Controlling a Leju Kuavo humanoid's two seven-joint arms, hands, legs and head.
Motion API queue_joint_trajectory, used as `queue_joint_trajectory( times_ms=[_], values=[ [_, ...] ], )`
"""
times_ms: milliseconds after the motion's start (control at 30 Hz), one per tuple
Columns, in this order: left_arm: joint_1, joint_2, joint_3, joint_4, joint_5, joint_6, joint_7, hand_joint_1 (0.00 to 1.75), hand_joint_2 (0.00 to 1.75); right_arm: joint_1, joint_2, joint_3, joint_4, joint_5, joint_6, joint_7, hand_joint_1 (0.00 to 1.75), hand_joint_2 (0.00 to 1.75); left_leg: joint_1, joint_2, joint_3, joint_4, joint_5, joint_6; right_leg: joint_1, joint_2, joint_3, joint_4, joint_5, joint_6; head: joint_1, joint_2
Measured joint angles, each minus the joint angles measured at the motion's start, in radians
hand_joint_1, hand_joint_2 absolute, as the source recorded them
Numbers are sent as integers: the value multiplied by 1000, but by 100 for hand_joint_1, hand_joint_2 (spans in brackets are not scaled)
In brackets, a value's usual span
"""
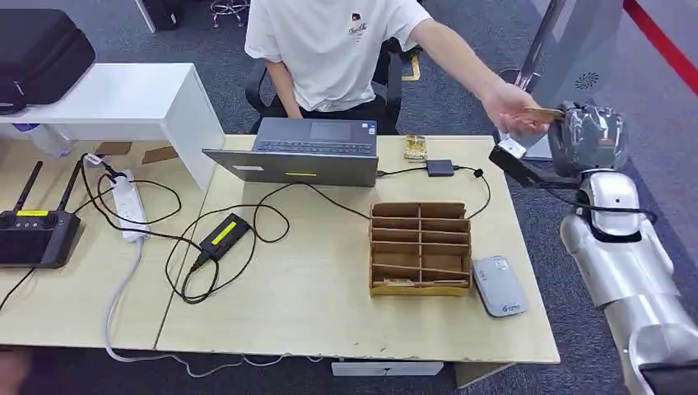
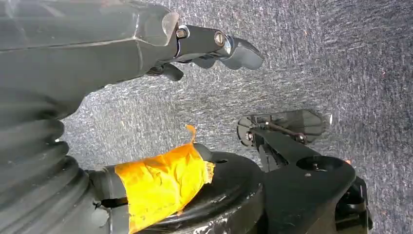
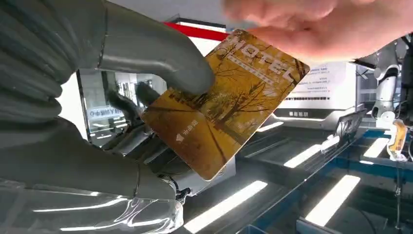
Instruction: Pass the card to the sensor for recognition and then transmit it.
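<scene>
The hotel key card (image 3: 229, 105), gold with a tree print and the word HOTEL along one end, is held up in the air beyond the table's right edge, level with its far right corner. It is gripped from two sides at once: the thumb (image 3: 160, 58) of the right robot hand (image 1: 586, 136) is pressed on its printed face with the darker fingers (image 3: 122, 105) behind it, while a person's hand (image 1: 512, 107) is closed on its opposite end. The right robot hand is therefore clamped on the card, though the grip is shared.

The step in hand is judged to be a handover between the person and the robot, at one end of the task or the other; whether the card is being received or given up cannot be told from this moment alone. If it is being received, the card must next be carried down to the grey card reader (image 1: 500, 285), which lies flat on the table near its front right corner, just beside the brown cardboard slotted box (image 1: 420, 247). A flat presentation over the reader is called for, with the wrist turned so that the card's face is lowered toward it.

The left robot hand (image 2: 209, 46) is seen hanging above grey carpet (image 2: 316, 58), its fingers loosely apart and nothing held in them.
</scene>
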Motion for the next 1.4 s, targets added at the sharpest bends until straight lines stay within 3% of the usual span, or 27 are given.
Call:
queue_joint_trajectory(
  times_ms=[300, 500, 733, 1067, 1100, 1167, 1400],
  values=[
    [3, 6, 0, -3, -3, -25, -5, 0, 175, 2, 0, 0, -12, -9, 6, -6, 175, 175, 0, 0, 0, 0, 0, 0, 0, 0, 0, 0, 0, 0, 0, 0],
    [3, 6, 0, -3, 12, -24, 3, 0, 175, 49, -6, -2, -56, -12, -35, 16, 175, 175, 0, 0, 1, 1, 0, 0, 0, 0, 0, -1, 0, 0, 0, 0],
    [15, -2, 0, -3, 29, -6, -18, 0, 175, 320, -48, -126, -275, -131, -75, -39, 175, 175, 0, -5, -1, 0, -2, 0, 0, -5, 1, -1, -2, 3, 0, 0],
    [15, -3, 0, -3, 31, -10, -21, 0, 175, 382, -53, -174, -337, -130, -71, -55, 175, 175, 0, -3, -1, 1, -2, 0, 0, -2, 0, -1, -2, 3, 0, 0],
    [15, -3, 0, -3, 36, -11, -21, 0, 175, 416, -55, -199, -367, -129, -69, -60, 175, 175, 0, -4, 0, 1, -2, 0, 0, -3, 1, -2, -2, 3, 0, 0],
    [18, -5, 1, -3, 47, -14, -21, 0, 175, 588, -51, -272, -469, -133, -95, -87, 175, 175, 0, -5, -1, 0, -2, 0, 0, -5, 1, -2, -2, 3, 0, 0],
    [18, -7, 1, -2, 50, -16, -21, 0, 175, 707, -14, -298, -497, -129, -102, -128, 175, 175, 0, -4, -1, 0, -2, 1, 0, -4, 1, -2, -3, 2, 0, 0]
  ],
)
